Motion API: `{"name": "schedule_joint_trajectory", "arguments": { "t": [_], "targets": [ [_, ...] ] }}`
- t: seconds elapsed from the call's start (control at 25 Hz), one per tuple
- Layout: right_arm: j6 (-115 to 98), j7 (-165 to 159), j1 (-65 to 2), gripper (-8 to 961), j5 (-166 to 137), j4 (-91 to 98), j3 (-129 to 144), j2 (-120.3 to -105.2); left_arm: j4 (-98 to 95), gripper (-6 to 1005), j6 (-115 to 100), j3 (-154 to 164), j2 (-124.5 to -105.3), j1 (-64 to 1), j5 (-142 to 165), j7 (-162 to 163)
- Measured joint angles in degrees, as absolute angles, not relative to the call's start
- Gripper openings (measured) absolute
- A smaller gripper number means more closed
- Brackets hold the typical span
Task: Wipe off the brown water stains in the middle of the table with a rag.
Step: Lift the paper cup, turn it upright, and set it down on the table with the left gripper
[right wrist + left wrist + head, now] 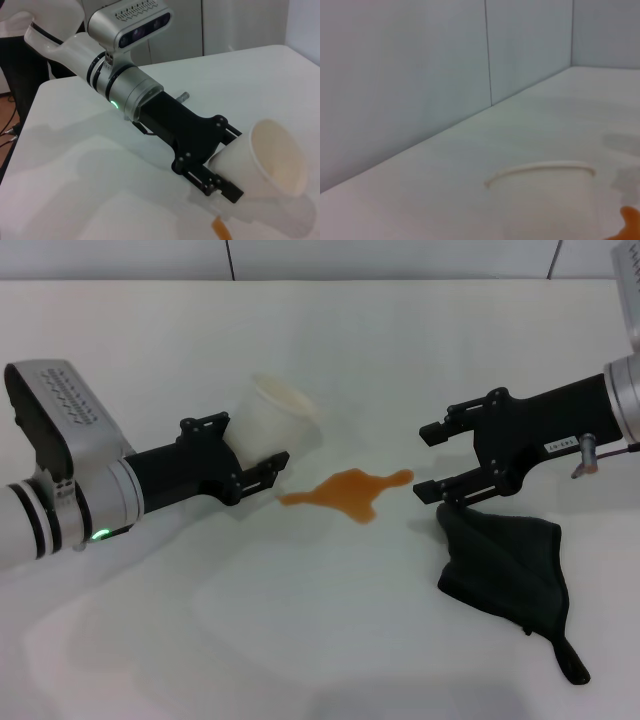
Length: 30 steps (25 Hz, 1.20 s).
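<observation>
The brown water stains (pixel 350 490) lie as one orange-brown splotch in the middle of the white table (pixel 330 630). A bit of it shows in the left wrist view (pixel 631 220) and in the right wrist view (pixel 220 229). The dark rag (pixel 505 560) lies crumpled on the table, right of the splotch. My right gripper (pixel 423 460) is open and empty, just right of the splotch, with its lower finger over the rag's far corner. My left gripper (pixel 262 445) is shut on a tilted white paper cup (pixel 280 415) just left of the splotch.
The cup (pixel 272 170) is held by the left gripper (pixel 215 175) with its cream inside showing; its rim also shows in the left wrist view (pixel 540 172). A tiled wall (pixel 320 258) runs along the table's far edge.
</observation>
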<state>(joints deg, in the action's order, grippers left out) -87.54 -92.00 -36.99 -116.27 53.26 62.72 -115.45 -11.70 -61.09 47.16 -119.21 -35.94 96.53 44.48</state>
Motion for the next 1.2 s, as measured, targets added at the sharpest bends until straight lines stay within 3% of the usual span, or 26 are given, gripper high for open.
{"name": "schedule_joint_trajectory", "arguments": {
  "t": [1.2],
  "targets": [
    [-87.53, -92.07, -36.58, 743, -116.75, 53.26, 62.55, -114.95, -8.75, 679, -59.01, 46.79, -119.54, -30.83, 91.8, 34.82]
  ]
}}
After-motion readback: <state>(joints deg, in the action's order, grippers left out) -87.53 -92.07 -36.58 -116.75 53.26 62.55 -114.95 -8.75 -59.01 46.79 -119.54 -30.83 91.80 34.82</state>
